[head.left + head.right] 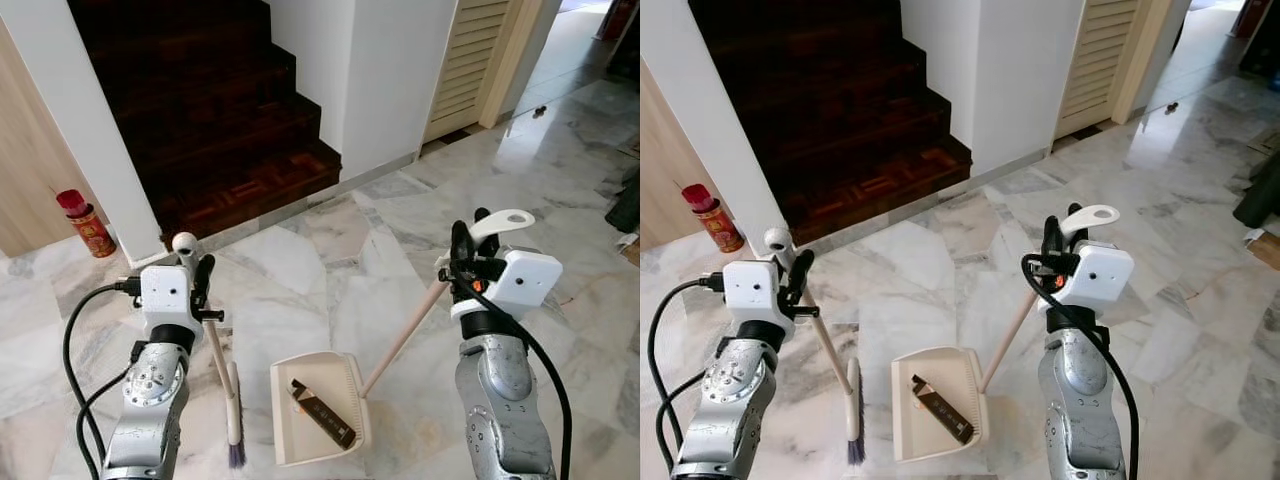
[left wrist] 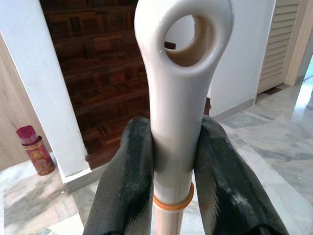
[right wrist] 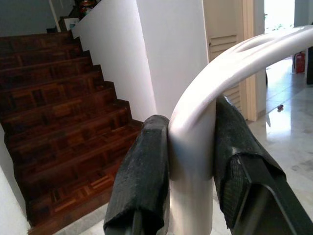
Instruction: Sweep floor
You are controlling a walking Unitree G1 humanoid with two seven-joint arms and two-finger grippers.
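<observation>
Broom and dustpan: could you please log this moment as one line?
left gripper: shut on broom | right gripper: shut on dustpan | dustpan: on floor, holds dark wrapper

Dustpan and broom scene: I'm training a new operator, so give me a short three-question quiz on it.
1. True or false: the left gripper is shut on the broom handle.
2. What lies in the dustpan? A) a dark flat wrapper-like item B) a red can C) a sock
3. Which gripper holds the dustpan's handle?

Key: 1 true. 2 A, the dark item. 3 the right gripper.
</observation>
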